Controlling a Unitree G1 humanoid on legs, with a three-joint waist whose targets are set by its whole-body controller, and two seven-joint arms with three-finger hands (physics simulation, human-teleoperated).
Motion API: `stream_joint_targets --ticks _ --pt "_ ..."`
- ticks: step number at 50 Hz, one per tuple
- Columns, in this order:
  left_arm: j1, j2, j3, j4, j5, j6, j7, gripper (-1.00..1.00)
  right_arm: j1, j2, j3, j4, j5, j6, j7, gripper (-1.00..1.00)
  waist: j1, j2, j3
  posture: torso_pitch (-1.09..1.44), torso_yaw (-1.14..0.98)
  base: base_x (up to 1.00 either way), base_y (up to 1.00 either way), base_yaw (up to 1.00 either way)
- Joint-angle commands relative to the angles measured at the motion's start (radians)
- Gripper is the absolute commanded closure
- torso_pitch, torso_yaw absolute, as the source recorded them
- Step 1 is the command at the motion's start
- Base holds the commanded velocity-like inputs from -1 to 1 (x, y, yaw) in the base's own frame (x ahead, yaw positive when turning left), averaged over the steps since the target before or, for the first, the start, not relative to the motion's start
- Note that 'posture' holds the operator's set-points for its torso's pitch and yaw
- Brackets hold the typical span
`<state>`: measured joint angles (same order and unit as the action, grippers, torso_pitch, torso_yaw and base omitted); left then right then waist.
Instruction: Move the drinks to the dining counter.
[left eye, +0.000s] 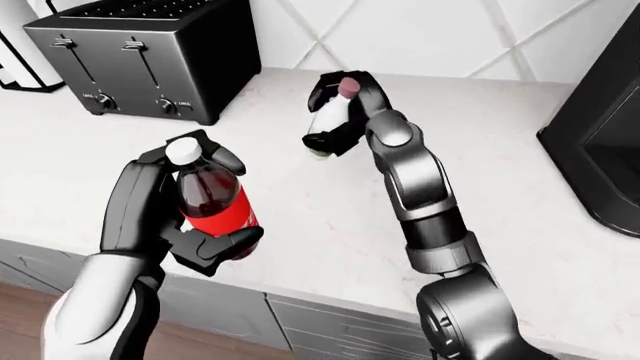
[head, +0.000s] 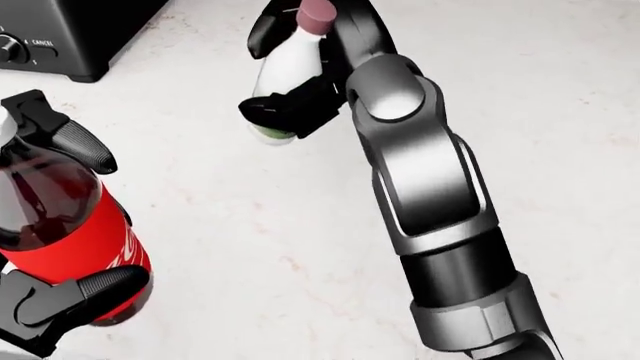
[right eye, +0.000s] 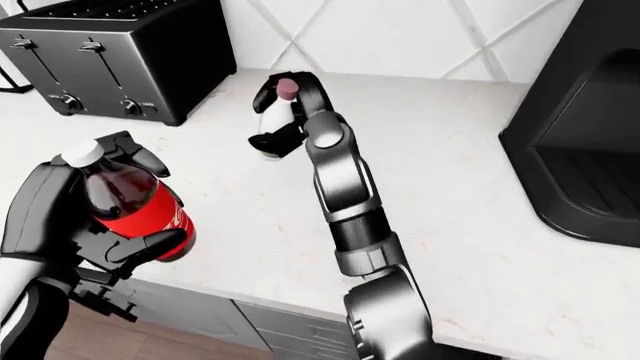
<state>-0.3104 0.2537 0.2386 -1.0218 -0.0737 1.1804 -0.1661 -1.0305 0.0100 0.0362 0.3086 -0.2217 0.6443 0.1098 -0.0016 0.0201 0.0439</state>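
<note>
My left hand (left eye: 165, 214) is shut on a cola bottle (left eye: 211, 199) with a red label and white cap, held upright over the counter's near edge at the lower left of the left-eye view. My right hand (head: 300, 75) is shut on a small white bottle (head: 287, 71) with a maroon cap, tilted and lifted off the white counter (head: 250, 217) in the upper middle of the head view. One finger curls over its neck and another wraps its lower body.
A black toaster (left eye: 145, 56) stands on the counter at the upper left. A large black appliance (right eye: 580, 142) stands at the right edge. A tiled wall runs along the top, and grey cabinet fronts (left eye: 300, 330) sit below the counter.
</note>
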Motion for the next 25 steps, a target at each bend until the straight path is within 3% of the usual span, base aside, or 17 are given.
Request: stream_joint_targets --ticks 1,6,8,12,13,14,15,17,20,25 --pt "-0.024 0.019 0.013 -0.025 -0.037 -0.026 0.031 1.0 -0.047 -0.002 -0.008 -0.052 -0.004 -0.039 -0.004 1.0 -0.003 0.011 -0.047 0.0 0.0 -0.09 0.11 0.0" --pt "-0.031 0.061 0.032 -0.025 -0.137 -0.016 0.101 1.0 -0.048 0.001 -0.004 -0.071 -0.013 -0.026 0.008 1.0 -0.005 -0.022 -0.057 0.0 0.0 -0.24 0.29 0.0" --pt "-0.029 0.081 0.04 -0.025 -0.185 -0.017 0.136 1.0 -0.049 0.002 -0.004 -0.079 -0.017 -0.019 0.011 1.0 -0.001 -0.016 -0.059 0.0 0.0 -0.24 0.34 0.0" --pt "-0.026 0.134 0.065 -0.025 -0.31 -0.02 0.222 1.0 -0.052 0.005 -0.006 -0.083 -0.019 -0.015 0.012 1.0 0.001 0.034 -0.04 0.0 0.0 -0.24 0.35 0.0" --pt "-0.027 0.149 0.073 -0.025 -0.346 -0.019 0.249 1.0 -0.053 0.005 -0.006 -0.083 -0.019 -0.015 0.013 1.0 -0.001 0.061 -0.042 0.0 0.0 -0.24 0.36 0.0" --pt "-0.027 0.164 0.079 -0.025 -0.382 -0.02 0.275 1.0 -0.052 0.005 -0.005 -0.093 -0.019 -0.008 0.015 1.0 -0.003 0.108 -0.054 0.0 0.0 -0.25 0.35 0.0" --pt "-0.025 0.179 0.083 -0.025 -0.417 -0.023 0.301 1.0 -0.051 0.006 -0.003 -0.096 -0.02 -0.007 0.017 1.0 0.002 0.078 -0.054 0.0 0.0 -0.24 0.35 0.0" --pt "-0.02 0.205 0.091 -0.025 -0.477 -0.031 0.347 1.0 -0.05 0.006 -0.004 -0.1 -0.021 -0.005 0.018 1.0 0.003 0.086 -0.046 0.0 0.0 -0.25 0.35 0.0" --pt "-0.012 0.241 0.103 -0.025 -0.554 -0.044 0.404 1.0 -0.048 0.008 -0.002 -0.117 -0.022 0.006 0.023 1.0 -0.004 0.056 -0.051 0.0 0.0 -0.24 0.36 0.0" --pt "0.001 0.267 0.114 -0.025 -0.614 -0.059 0.449 1.0 -0.041 0.016 0.003 -0.145 -0.022 0.025 0.031 1.0 -0.018 0.023 -0.034 0.0 0.0 -0.24 0.36 0.0"
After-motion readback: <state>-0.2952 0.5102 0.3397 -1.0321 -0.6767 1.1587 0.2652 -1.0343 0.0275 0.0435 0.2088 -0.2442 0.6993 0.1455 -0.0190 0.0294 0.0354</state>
